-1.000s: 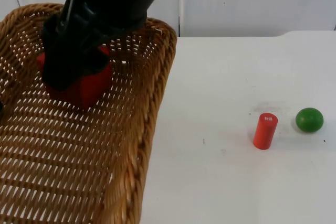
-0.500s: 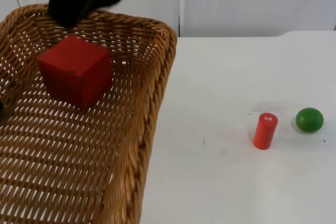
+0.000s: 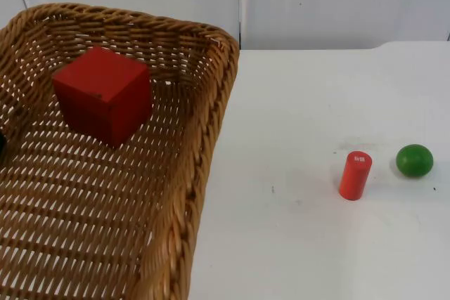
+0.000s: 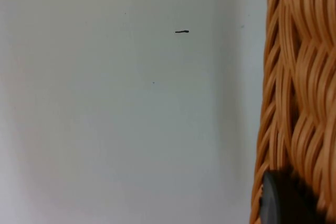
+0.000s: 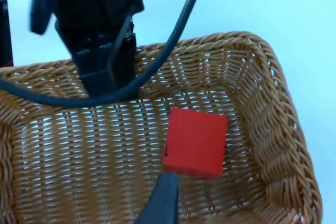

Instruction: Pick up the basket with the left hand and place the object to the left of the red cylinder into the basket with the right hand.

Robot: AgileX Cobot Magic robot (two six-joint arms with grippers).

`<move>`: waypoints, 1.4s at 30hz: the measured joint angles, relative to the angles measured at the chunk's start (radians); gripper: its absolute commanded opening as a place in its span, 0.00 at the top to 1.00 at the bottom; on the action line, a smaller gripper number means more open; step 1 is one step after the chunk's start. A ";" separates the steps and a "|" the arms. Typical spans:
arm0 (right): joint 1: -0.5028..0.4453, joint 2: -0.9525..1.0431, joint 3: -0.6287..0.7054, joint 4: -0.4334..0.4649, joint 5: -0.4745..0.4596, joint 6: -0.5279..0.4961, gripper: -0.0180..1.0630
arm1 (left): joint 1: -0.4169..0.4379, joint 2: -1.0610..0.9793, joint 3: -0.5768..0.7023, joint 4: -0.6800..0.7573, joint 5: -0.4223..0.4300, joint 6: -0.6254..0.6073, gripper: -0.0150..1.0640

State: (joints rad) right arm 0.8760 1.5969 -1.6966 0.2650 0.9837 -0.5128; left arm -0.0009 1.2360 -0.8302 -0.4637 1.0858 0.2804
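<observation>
Top view: the right arm has withdrawn — red cube (image 3: 103, 93) rests inside basket (image 3: 211, 103); red cylinder (image 3: 354, 175) well right of it. Left wrist view: left gripper (image 4: 286, 203) clamps the basket rim. Right wrist view: right gripper (image 5: 164, 200) above the cube — fingers part open.

Basket (image 3: 204, 138): woven wicker, tan, rough ribbed weave with open gaps in floor and walls; braided rim, slight sheen on the strands in the left wrist view.
Cube (image 3: 103, 94): red, matt painted look, smooth faces, small dark nick on one edge.
Cylinder (image 3: 355, 175): red, smooth, faint gloss; pale mark on its end.
Ball (image 3: 414, 160): green, smooth, soft sheen.
Tabletop (image 3: 316, 103): white, smooth, matt, few dark specks.
Wall (image 3: 337, 1): grey, flat, matt.
</observation>
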 measured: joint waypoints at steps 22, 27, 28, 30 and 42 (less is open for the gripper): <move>-0.014 -0.448 0.565 -0.048 -0.236 0.066 0.24 | 0.000 0.000 0.000 0.000 0.000 0.000 0.99; -0.014 -0.518 0.647 -0.051 -0.261 0.072 0.24 | 0.000 0.000 0.000 -0.026 0.000 0.012 0.99; -0.014 -0.533 0.665 -0.055 -0.272 0.072 0.24 | 0.000 0.000 0.000 -0.033 0.000 0.018 0.99; -0.014 -0.546 0.680 -0.055 -0.276 0.074 0.24 | 0.000 0.000 0.000 -0.038 0.000 0.020 0.99; -0.014 -0.594 0.721 -0.055 -0.303 0.142 0.24 | 0.001 0.000 0.000 -0.038 -0.015 0.032 0.99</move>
State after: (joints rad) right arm 0.8619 1.0028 -0.9751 0.2099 0.6804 -0.3711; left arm 0.0000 1.2360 -0.8302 -0.5012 1.0710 0.3125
